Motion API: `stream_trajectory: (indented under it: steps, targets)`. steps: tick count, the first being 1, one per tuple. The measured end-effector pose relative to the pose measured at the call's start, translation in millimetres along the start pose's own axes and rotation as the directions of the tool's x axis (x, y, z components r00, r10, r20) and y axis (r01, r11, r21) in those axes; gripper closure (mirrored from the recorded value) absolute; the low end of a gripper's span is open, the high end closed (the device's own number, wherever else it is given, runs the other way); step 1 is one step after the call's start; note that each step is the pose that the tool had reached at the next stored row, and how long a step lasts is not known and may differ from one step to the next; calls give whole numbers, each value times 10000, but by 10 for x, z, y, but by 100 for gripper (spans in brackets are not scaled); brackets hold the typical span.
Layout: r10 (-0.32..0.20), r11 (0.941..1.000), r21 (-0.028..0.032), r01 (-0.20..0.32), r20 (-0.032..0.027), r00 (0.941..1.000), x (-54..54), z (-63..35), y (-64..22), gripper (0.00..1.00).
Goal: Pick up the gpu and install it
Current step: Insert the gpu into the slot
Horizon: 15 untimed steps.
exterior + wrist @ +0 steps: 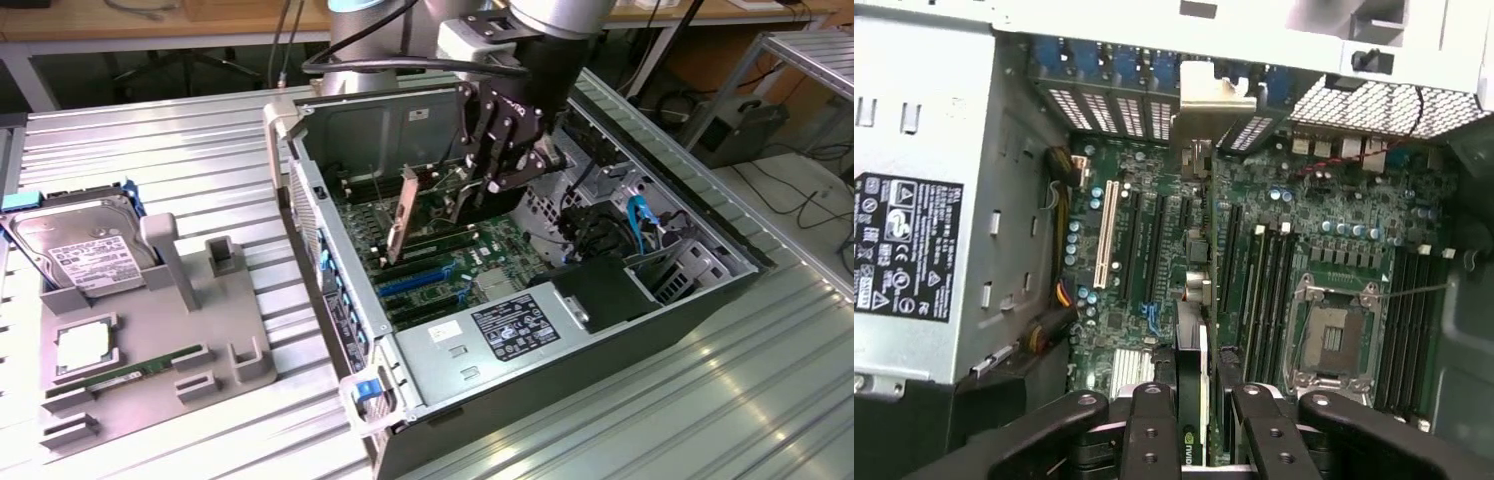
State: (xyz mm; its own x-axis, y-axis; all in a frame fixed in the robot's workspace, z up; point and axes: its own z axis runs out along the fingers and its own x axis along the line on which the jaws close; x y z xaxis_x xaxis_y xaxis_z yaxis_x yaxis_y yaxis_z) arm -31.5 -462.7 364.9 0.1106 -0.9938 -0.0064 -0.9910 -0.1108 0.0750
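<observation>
Black multi-link gripper [1199, 425] clamped on the thin flat brownish-green gpu [1194, 340], card upright on edge inside the open grey metal PC case [441, 370]. It stands over the green motherboard [1334, 230] slots, silver bracket toward the case's slotted rear wall; can't tell if seated. Case sits mid-tabletop on the ribbed silver metal tabletop [627, 420]. Grey plastic fixture tray [227, 340] by the tabletop edge at the exterior view's left carries a silver hard drive [87, 250] and a narrow green RAM stick [134, 372]. Wooden benches and cables behind.
</observation>
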Motion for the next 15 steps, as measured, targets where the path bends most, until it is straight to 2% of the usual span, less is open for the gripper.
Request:
stream_trajectory:
  steps: [4, 15]
  targets:
    - [261, 9997, 8, -261, 20, 9997, -4, 87, 35, 74]
    - [262, 9997, 9, -262, 19, 9997, -4, 89, 37, 74]
